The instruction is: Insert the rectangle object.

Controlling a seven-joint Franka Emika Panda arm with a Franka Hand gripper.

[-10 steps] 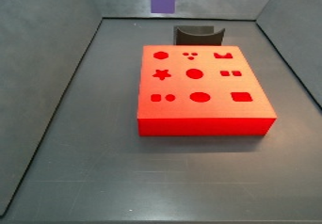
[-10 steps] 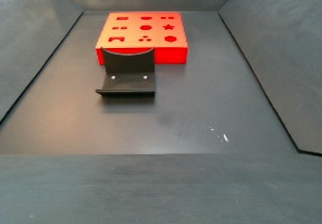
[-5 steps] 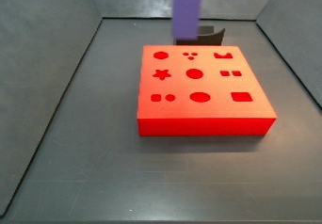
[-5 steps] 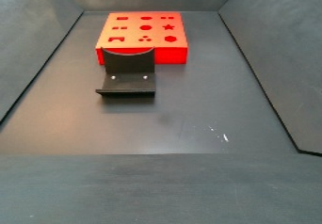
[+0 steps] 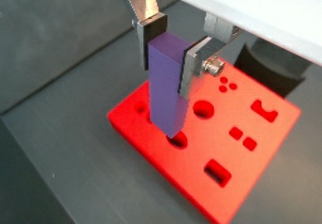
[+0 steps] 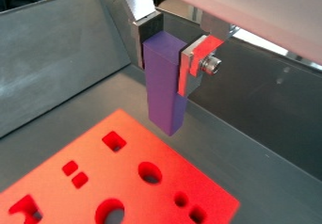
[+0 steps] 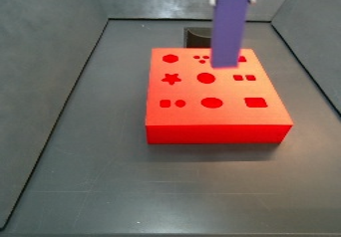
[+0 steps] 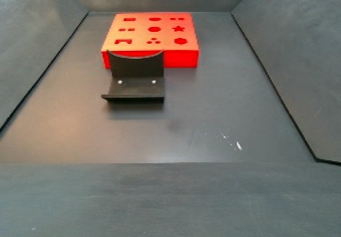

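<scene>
Purple-blue and slim, the rectangle object (image 5: 167,82) hangs upright between the two silver finger plates of the gripper (image 5: 174,41), which is clamped on the bar's upper part; in both wrist views the dark pads press against opposite flat faces of the bar (image 6: 167,82). One finger (image 5: 147,19) sits on the left side of the bar and the other finger (image 6: 199,60) on the right side, with a small bolt showing on its outer face. Directly below the gripper lies the red block (image 5: 214,143), a flat slab with shaped holes cut in its top: circles, a star, small squares and a rectangular slot. The bar's lower end hangs above the block's top face, near a round hole (image 5: 179,137); whether it touches the surface cannot be told. In a side view the bar (image 7: 232,22) shows as a tall vertical strip reaching down from the upper edge of the picture over the far part of the red block (image 7: 213,94); only the gripper's fingertips show at the top of that picture. Behind the block, beyond the gripper, stands the dark fixture (image 7: 200,34). In a side view taken from the opposite end, the fixture (image 8: 135,83) stands just in front of the red block (image 8: 152,38) on the dark grey floor (image 8: 173,141), and neither gripper nor bar is visible there.
</scene>
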